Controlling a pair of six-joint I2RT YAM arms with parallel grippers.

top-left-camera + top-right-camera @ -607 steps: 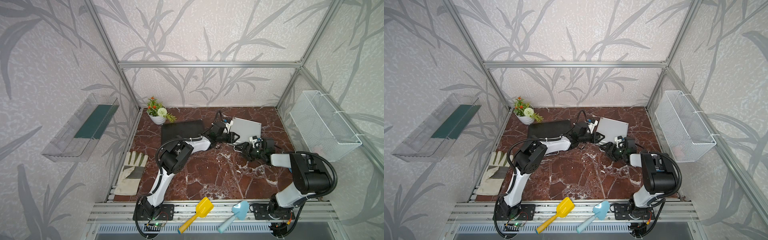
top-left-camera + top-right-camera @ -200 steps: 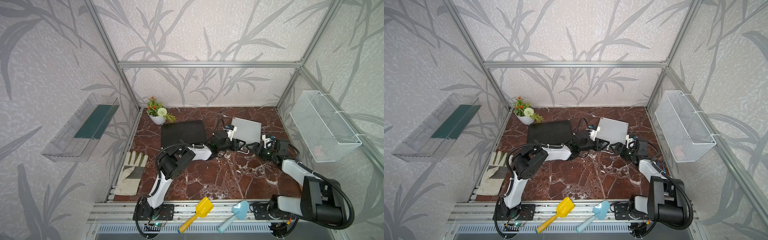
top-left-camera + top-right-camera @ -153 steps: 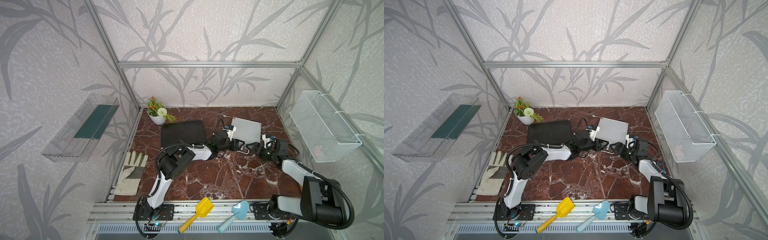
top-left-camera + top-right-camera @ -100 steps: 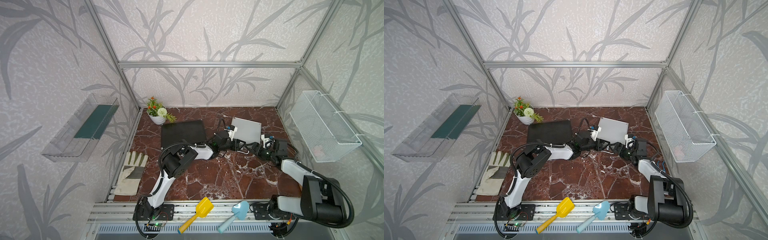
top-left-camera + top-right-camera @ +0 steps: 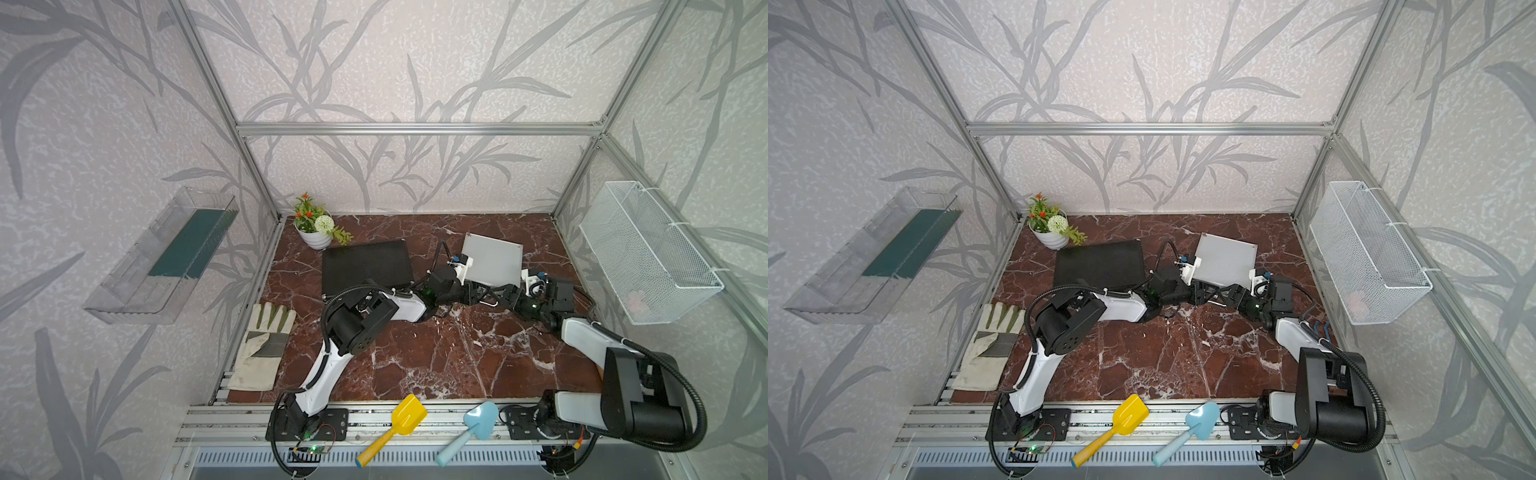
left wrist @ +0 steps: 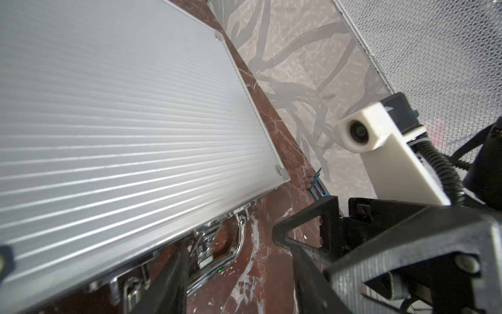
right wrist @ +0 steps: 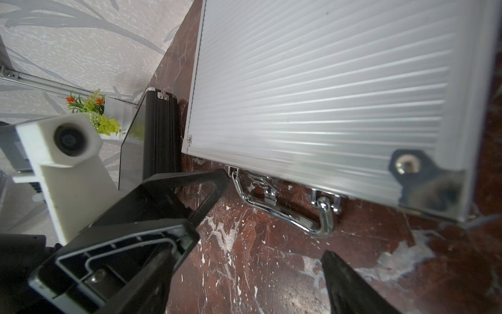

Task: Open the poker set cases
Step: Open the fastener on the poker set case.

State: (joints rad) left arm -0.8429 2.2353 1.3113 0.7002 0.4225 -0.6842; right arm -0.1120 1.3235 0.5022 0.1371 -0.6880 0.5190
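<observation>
Silver case (image 5: 492, 264): closed and flat on the desk (image 5: 436, 357). In both top views it lies right of centre toward the back, skewed. Its front edge faces both my hands.
Black case (image 5: 365, 266): closed, just left of the silver case with a strip of desk between them. Neither hand is on it.
Left hand (image 5: 476, 291): at the silver case's front edge. The jaws stand part-way apart, and I can see nothing clamped between them. In the right wrist view one fingertip (image 7: 217, 176) sits at the end of the handle (image 7: 285, 216). I cannot tell whether it touches or stops just short.
Right hand (image 5: 505, 296): jaws wide apart and empty, low over the desk just in front of the handle.
Latch (image 7: 267, 191): a small chrome clasp under the lid's edge, within the handle's span. I cannot tell whether it is released, and I make out no other clasps.
Shell, judged: rigid ribbed aluminium. It will not flex, and it gives my pads little friction.
Weight, judged: contents unknown. Expect the case to slide on the polished desk if pushed from the front.
Where to take hold, judged: flip the clasp with one fingertip, then lift at the lid's front lip. Avoid the handle, which pivots loosely and would raise the whole case.
Bracing, judged: set one hand against the lower half while the other raises the lid.
</observation>
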